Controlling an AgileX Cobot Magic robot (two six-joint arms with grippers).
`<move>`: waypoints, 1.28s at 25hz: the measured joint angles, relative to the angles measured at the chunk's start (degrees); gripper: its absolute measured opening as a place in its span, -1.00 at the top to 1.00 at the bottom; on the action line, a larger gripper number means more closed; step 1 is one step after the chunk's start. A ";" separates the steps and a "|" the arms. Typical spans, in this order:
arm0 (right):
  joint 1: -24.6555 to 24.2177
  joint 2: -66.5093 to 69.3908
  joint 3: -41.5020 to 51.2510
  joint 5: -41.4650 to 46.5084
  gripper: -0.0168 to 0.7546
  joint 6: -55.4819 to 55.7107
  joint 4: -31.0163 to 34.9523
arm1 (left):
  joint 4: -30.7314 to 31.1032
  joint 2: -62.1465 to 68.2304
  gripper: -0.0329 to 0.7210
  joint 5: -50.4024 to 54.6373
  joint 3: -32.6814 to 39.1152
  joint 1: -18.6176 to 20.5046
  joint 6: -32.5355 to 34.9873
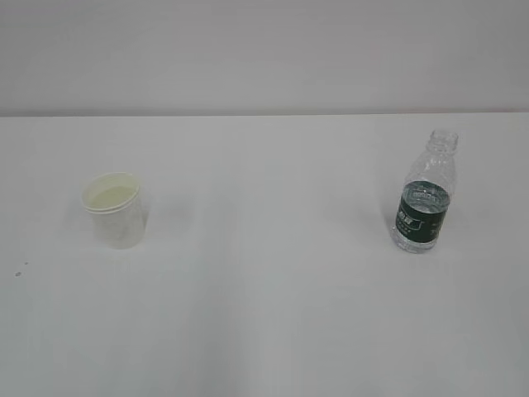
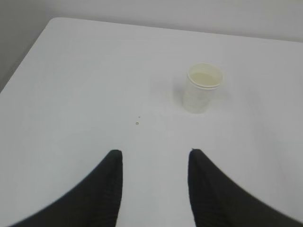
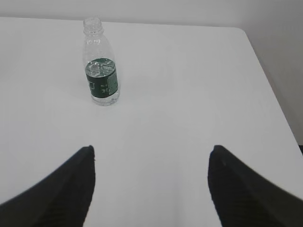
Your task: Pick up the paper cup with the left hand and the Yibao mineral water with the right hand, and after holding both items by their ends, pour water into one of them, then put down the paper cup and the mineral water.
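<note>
Pincer (image 2: 154, 156) roots beyond frame edge; paper cup (image 2: 202, 88) contents indistinct.

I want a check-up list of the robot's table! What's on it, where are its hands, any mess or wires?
Surface: plain white table, two tiny dark specks near the cup.
Job's things: small white paper cup upright on the left; clear ribbed plastic bottle with dark green label upright on the right, uncapped, some water inside.
Clutter: nothing seen.
Hands: left hand open, short of the cup; right hand open, short of the bottle; both empty.
Cables: nothing seen.
Surroundings: pale wall.
</note>
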 joint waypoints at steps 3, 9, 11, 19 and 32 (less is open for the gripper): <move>0.00 0.00 1.02 -0.11 -0.50 0.10 -0.10 | 0.00 0.00 0.06 -0.49 0.00 0.00 0.00; 0.00 0.00 2.17 -0.74 -0.50 0.10 -0.10 | 0.00 0.00 0.07 -0.88 0.00 0.00 0.10; 0.00 0.00 2.20 -0.86 -0.50 0.10 -0.12 | 0.00 0.00 0.08 -0.93 0.00 0.00 0.10; 0.00 0.00 2.42 -0.86 -0.50 0.10 -0.22 | 0.00 0.00 0.11 -0.23 0.00 0.00 0.10; 0.00 0.00 2.57 -0.86 -0.50 0.10 -0.22 | 0.00 0.00 0.12 2.56 0.27 0.00 0.43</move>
